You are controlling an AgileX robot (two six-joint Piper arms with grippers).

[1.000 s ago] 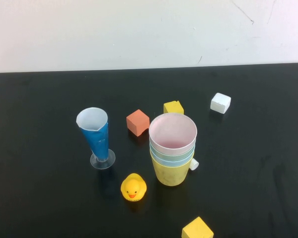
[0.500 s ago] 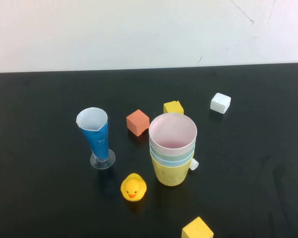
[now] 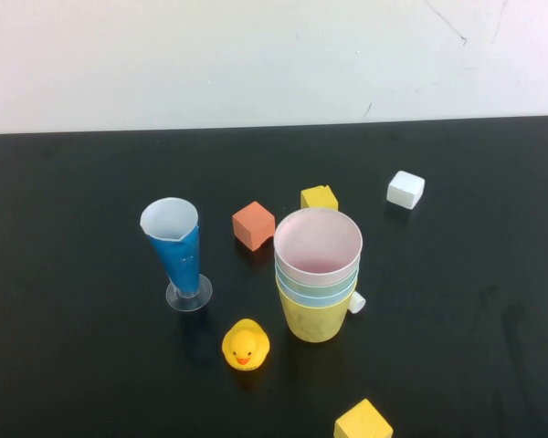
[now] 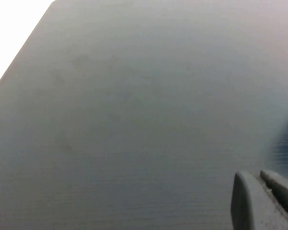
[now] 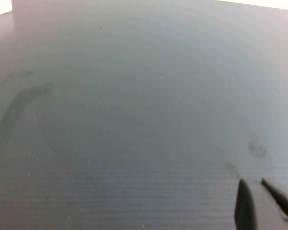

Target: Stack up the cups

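The cups stand nested in one upright stack at the middle of the black table (image 3: 73, 228). The pink cup (image 3: 318, 242) is on top, the rims of the light blue cup (image 3: 316, 278) and the green cup (image 3: 316, 294) show under it, and the yellow cup (image 3: 316, 321) is at the bottom. Neither arm shows in the high view. My left gripper (image 4: 252, 176) is shut and empty over bare table. My right gripper (image 5: 253, 183) has its fingertips close together, holds nothing, and is also over bare table. No cup shows in either wrist view.
A tall blue cone glass (image 3: 176, 251) stands left of the stack. A yellow duck (image 3: 246, 346) sits in front. An orange cube (image 3: 254, 225), a yellow cube (image 3: 320, 197) and a white cube (image 3: 405, 189) lie behind. Another yellow cube (image 3: 363, 422) lies at the front edge, and a small white piece (image 3: 357, 303) is beside the stack.
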